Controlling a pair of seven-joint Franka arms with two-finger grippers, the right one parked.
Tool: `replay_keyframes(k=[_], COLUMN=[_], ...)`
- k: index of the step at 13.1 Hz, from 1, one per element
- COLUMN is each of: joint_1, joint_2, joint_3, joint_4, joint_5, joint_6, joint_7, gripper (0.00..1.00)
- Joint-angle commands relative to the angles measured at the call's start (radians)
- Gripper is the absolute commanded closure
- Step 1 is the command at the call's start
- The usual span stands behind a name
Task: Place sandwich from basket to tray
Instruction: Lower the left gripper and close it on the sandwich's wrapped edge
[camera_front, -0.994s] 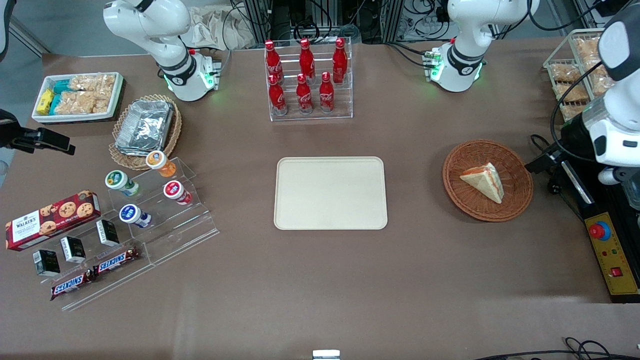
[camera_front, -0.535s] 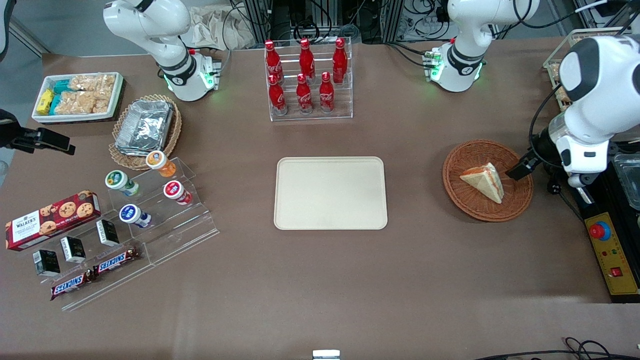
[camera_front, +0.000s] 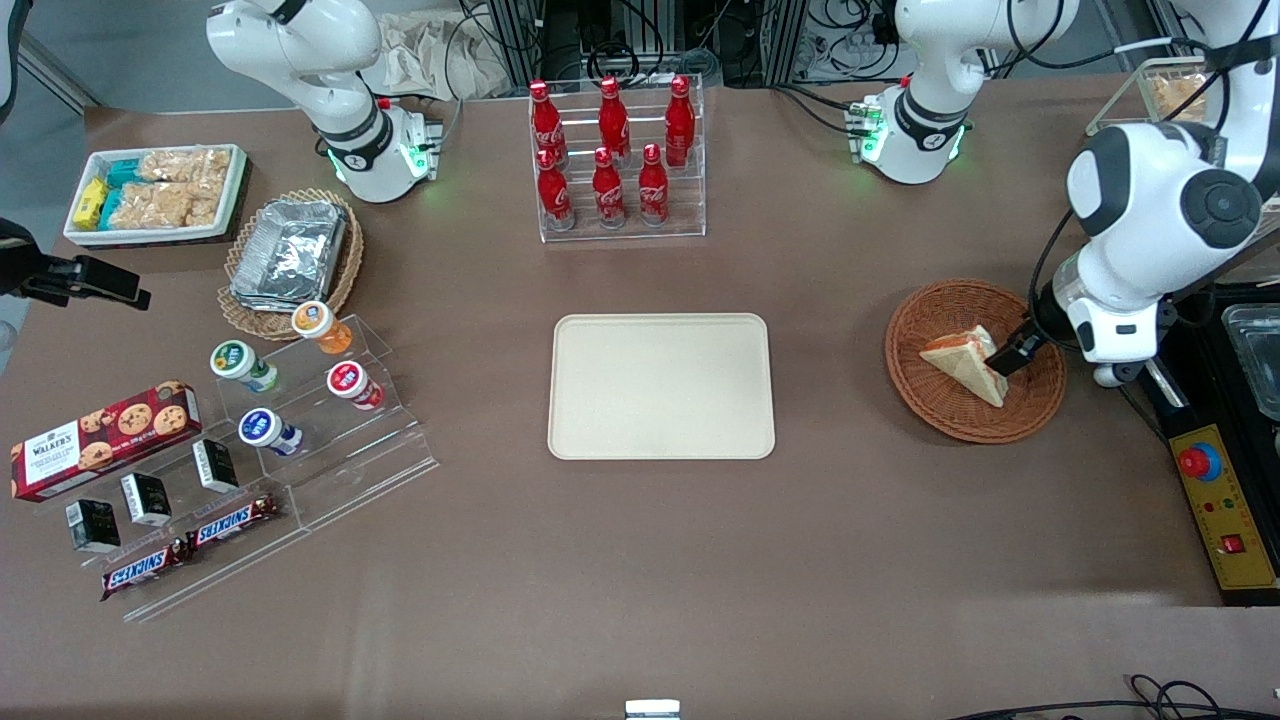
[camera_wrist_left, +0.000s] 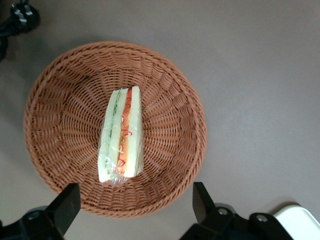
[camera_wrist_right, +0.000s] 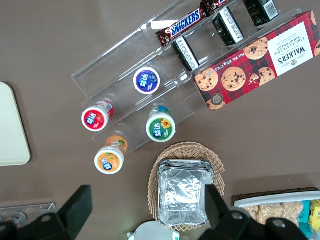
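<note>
A: While hanging over the basket (camera_front: 975, 360), well apart in the fingers (camera_wrist_left: 65, 206) and gripping nothing. Came there within the last second, from the table's working-arm end.

B: Meaning the gripper (camera_front: 1008, 358)? Above the rim or above the food?

A: Above the sandwich (camera_front: 965, 364), near its edge toward the working arm's end; height over it hard to judge from the front. In the wrist view, lined up with the sandwich (camera_wrist_left: 121, 136) between the two open fingers, cut edge with orange-red and green filling facing up.

B: And the sandwich itself?

A: Lying in the basket (camera_wrist_left: 165, 90), untouched, not lifted. Tray (camera_front: 661, 386) bare, in the middle of the table, well apart from the basket.

B: So, for the task?

A: Approach probably finished; next, likely going down and closing on the bread. Transfer not yet begun.
</note>
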Motion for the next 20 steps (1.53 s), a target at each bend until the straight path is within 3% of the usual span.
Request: replay_keyframes(k=[1,5,17,18,19,20], joint_1=[-0.001,0.004,0.039,0.039,0.039,0.039], joint_2=[0.002,0.012,0.097,0.104,0.107,0.110], joint_3=[0.002,0.009,0.007,0.007,0.007,0.007], joint_4=[-0.089,-0.192,-0.299,-0.298,-0.298,-0.298], joint_5=[0.002,0.002,-0.002,-0.002,-0.002,-0.004], joint_6=[0.100,0.217,0.416,0.418,0.425,0.432], joint_7=[-0.021,-0.019,-0.022,-0.022,-0.022,-0.022], gripper=[0.00,0.00,0.00,0.04,0.17,0.38])
